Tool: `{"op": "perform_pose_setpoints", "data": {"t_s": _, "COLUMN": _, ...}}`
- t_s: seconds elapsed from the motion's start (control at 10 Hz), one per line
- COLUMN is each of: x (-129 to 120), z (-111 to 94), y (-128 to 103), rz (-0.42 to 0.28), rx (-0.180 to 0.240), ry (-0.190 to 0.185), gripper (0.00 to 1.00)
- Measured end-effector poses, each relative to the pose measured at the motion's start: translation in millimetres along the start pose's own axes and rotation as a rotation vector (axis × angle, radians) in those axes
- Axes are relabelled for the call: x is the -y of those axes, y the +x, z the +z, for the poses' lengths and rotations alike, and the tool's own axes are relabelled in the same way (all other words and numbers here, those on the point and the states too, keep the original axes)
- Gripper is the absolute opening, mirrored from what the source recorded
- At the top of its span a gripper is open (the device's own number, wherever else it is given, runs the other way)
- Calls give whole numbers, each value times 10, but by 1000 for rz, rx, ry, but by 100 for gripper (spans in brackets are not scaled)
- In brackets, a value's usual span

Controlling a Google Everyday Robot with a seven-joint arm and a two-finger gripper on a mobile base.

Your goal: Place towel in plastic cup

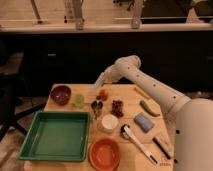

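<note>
Hanging mid-frame, the gripper (pixel 103 79), jaws clenched on the towel (pixel 98 82), should come squarely above the plastic cup (pixel 79 100) before releasing.

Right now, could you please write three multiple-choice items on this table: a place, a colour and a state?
1. Where does the plastic cup stand? A on the floor; B beside the dark red bowl; C on a chair.
2. What colour is the tray? A green; B white; C blue.
3. Where is the towel? A in the cup; B in the tray; C hanging from the shut gripper above the table at its back edge.
Key: B, it stands by the bowl; A, its walls are green; C, cloth dangles at the arm's end.
</note>
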Motion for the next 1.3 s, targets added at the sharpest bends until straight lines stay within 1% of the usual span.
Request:
{"op": "perform_pose_setpoints", "data": {"t_s": 0.2, "x": 174, "z": 138, "y": -165, "rz": -59, "rx": 53, "ry": -3, "gripper": 0}}
{"op": "perform_pose_setpoints", "data": {"t_s": 0.4, "x": 273, "z": 229, "y": -350, "rz": -106, "rx": 100, "ry": -8, "gripper": 0}}
{"op": "perform_pose_setpoints", "data": {"t_s": 0.5, "x": 301, "z": 251, "y": -476, "rz": -132, "rx": 128, "ry": -7, "gripper": 0}}
{"op": "perform_pose_setpoints", "data": {"t_s": 0.7, "x": 326, "z": 185, "y": -682, "rz": -169, "rx": 162, "ry": 4, "gripper": 0}}
{"op": "perform_pose_setpoints", "data": {"t_s": 0.8, "x": 334, "z": 163, "y": -721, "rz": -176, "rx": 168, "ry": 7, "gripper": 0}}
{"op": "perform_pose_setpoints", "data": {"t_s": 1.3, "x": 331, "z": 162, "y": -720, "rz": -175, "rx": 168, "ry": 8, "gripper": 0}}
